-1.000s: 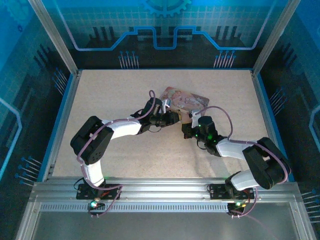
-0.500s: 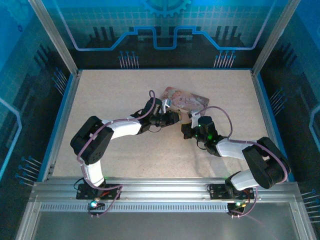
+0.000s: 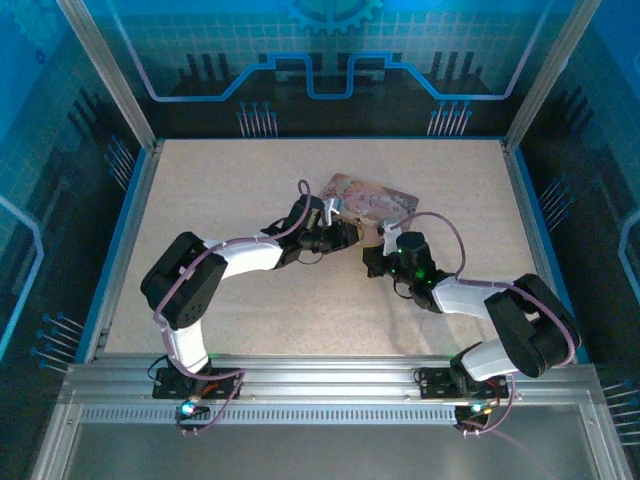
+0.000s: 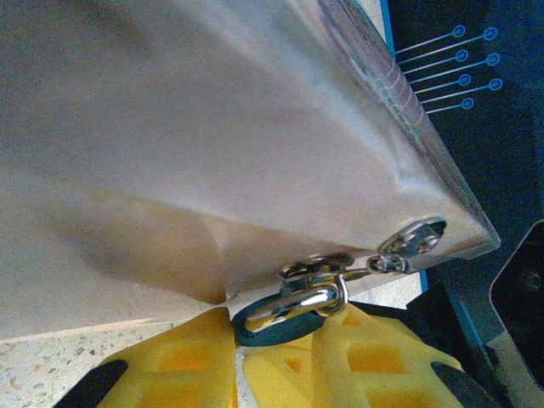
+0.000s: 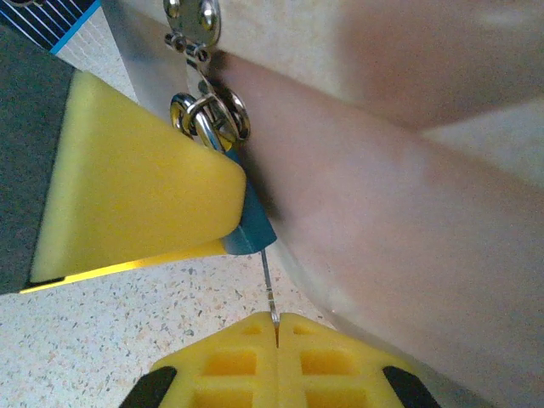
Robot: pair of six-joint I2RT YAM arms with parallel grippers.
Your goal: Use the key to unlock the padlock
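In the left wrist view my left gripper [image 4: 276,321] is shut on the padlock [image 4: 255,330], a dark bluish body between the yellow fingers [image 4: 174,361]. Its silvery shackle [image 4: 297,306] passes through the rings of the hasp on the pink tin [image 4: 212,144]. In the right wrist view my right gripper [image 5: 277,323] is shut on the key [image 5: 267,280], a thin sliver. The key's tip meets the underside of the padlock [image 5: 253,228]. From above, the left gripper [image 3: 346,233] and right gripper [image 3: 373,262] meet at the tin's near edge.
The pink tin [image 3: 372,198] lies flat mid-table, just behind both grippers. A yellow finger of the left gripper [image 5: 136,187] covers most of the padlock in the right wrist view. Speckled tabletop [image 3: 220,180] stretches around, bounded by blue walls.
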